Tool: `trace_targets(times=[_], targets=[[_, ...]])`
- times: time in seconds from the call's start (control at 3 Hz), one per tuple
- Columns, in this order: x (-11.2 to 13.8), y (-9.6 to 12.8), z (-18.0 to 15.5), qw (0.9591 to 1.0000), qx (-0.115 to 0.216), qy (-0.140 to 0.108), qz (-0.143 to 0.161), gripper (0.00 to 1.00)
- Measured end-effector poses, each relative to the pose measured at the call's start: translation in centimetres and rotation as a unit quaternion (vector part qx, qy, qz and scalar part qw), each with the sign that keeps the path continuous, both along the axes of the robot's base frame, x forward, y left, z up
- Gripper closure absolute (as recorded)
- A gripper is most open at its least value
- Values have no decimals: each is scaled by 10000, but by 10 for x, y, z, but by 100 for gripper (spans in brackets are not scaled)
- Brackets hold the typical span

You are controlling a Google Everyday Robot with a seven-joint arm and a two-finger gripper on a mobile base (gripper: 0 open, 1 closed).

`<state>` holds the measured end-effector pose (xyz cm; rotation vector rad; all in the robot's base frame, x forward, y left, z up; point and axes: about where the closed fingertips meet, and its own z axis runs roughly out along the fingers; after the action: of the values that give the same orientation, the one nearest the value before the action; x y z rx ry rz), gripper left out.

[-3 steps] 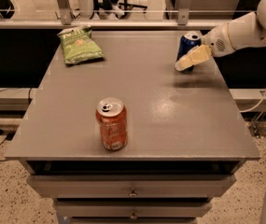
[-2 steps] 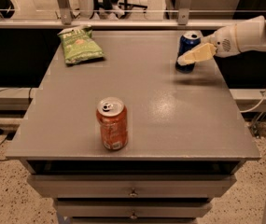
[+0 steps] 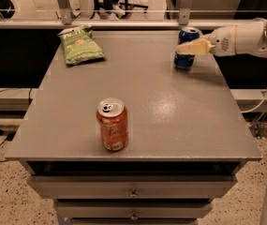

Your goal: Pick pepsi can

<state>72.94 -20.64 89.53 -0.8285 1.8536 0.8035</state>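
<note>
- Since the earlier frame, the gripper (image 3: pixel 185 47) has lifted a little and pushed in from the right. It now lies across the middle of the pepsi can (image 3: pixel 184 60) rather than low beside it. The can itself has shifted slightly back and to the left.
- In the camera view, you see the pepsi can standing upright on the table (image 3: pixel 170 125), at the far right corner near the back edge. Its silver top shows above the gripper and its blue base below.
- The arm (image 3: pixel 245 36) reaches in level from the right edge of the view.
- You cannot tell from here whether the gripper has closed on the can or only sits around it.
- The orange can (image 3: pixel 112 125) stands well apart at the front, and the green chip bag (image 3: pixel 80 46) lies at the far left; neither is involved.
- Judged from this, the reach looks done. The can still rests on the table, so a confirmed grip and the lift are the 2 steps left.
</note>
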Motion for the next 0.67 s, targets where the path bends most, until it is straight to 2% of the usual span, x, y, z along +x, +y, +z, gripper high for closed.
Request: trace_targets(times=[0.33,0.67], targets=[[-12,5,32,9990,224,-344,186,93],[-10,7,29,9991,213,-311,193,100]])
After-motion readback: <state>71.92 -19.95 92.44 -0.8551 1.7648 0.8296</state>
